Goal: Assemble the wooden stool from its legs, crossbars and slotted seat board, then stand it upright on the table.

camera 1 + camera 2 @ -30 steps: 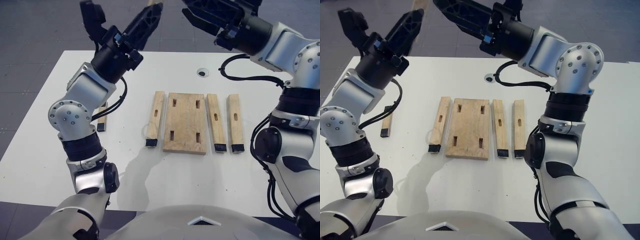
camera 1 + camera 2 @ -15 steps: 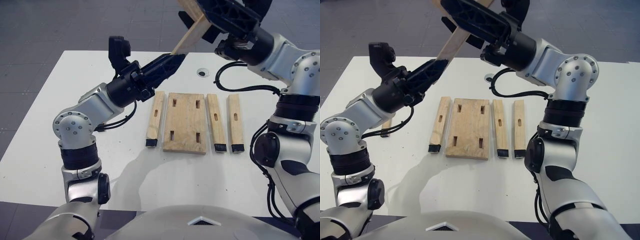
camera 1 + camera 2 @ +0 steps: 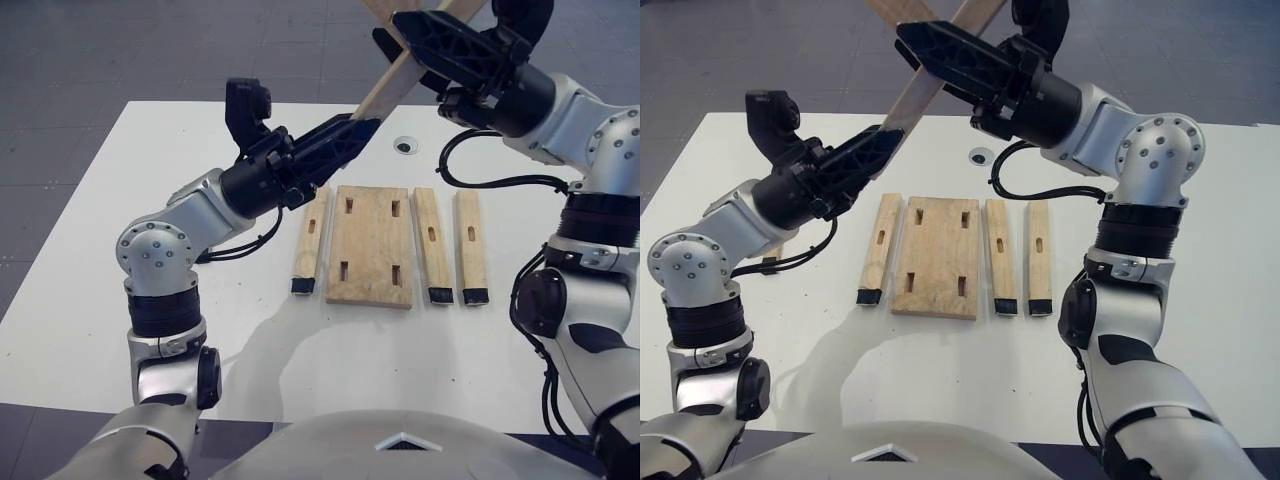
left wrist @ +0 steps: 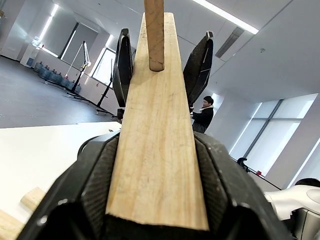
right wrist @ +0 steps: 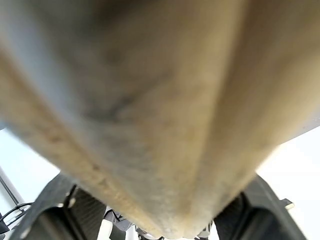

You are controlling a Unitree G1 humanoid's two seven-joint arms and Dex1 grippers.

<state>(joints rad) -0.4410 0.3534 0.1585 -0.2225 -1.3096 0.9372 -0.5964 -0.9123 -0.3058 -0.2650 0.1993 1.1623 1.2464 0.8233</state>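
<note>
My left gripper is shut on the dark-capped end of a wooden leg, held above the table and slanting up to the right. My right gripper is shut on a narrower crossbar, which crosses the leg's upper part. In the left wrist view the crossbar ends against the leg, between the right gripper's dark fingers. The slotted seat board lies flat mid-table. One leg lies to its left and two legs to its right.
A short wooden piece lies at the table's left, mostly hidden behind my left arm. A round hole sits in the white tabletop behind the board. The table's front strip is bare.
My left arm swung down from a raised pose and carried the leg toward the right gripper. The right gripper moved a little sideways and its fingers drew closer together. The parts on the table did not move.
</note>
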